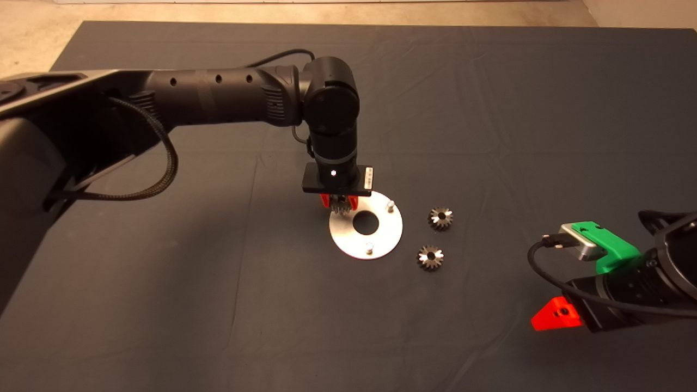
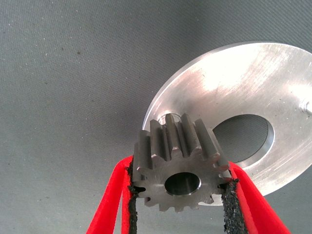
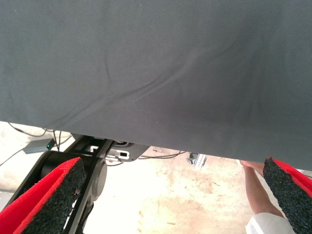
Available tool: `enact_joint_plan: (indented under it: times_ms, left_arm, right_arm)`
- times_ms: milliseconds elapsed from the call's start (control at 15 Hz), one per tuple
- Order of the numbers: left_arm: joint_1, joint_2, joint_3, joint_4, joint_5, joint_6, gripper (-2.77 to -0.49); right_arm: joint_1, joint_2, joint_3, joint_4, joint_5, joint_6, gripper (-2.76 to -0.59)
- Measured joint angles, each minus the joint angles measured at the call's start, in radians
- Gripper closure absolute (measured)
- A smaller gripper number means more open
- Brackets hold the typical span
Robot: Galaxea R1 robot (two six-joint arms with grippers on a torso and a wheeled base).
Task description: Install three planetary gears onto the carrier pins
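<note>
A flat silver disc (image 1: 381,239) with a large central hole lies mid-mat. Two carrier pins show on it, one at the far right (image 1: 390,205) and one at the near edge (image 1: 369,247). My left gripper (image 1: 338,203) hangs over the disc's far-left rim, shut on a planetary gear (image 2: 180,163) held level between its black pads (image 2: 228,204); the gear covers the third pin. Two more planetary gears (image 1: 440,218) (image 1: 430,257) lie flat on the mat to the disc's right. My right gripper (image 1: 555,317) waits at the lower right, its fingers (image 3: 53,200) wide apart with nothing between them.
The dark mat (image 1: 490,109) covers the table, with bare floor beyond its far edge. Past the mat's edge in the right wrist view are floor cables, a black stand (image 3: 92,165) and a person's leg (image 3: 258,190).
</note>
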Motion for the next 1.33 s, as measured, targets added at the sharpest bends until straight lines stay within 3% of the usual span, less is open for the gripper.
enact_joint_plan:
  times_ms: [1133,1333]
  left_arm:
    - [0.000,-0.001,0.000,0.001,0.007,0.000,-0.86]
    - [0.000,-0.001,0.000,0.001,0.006,0.018,-0.86]
  right_arm:
    - [0.000,0.000,0.000,0.000,0.000,0.000,-2.73]
    - [0.000,0.000,0.000,0.000,0.000,0.000,-2.73]
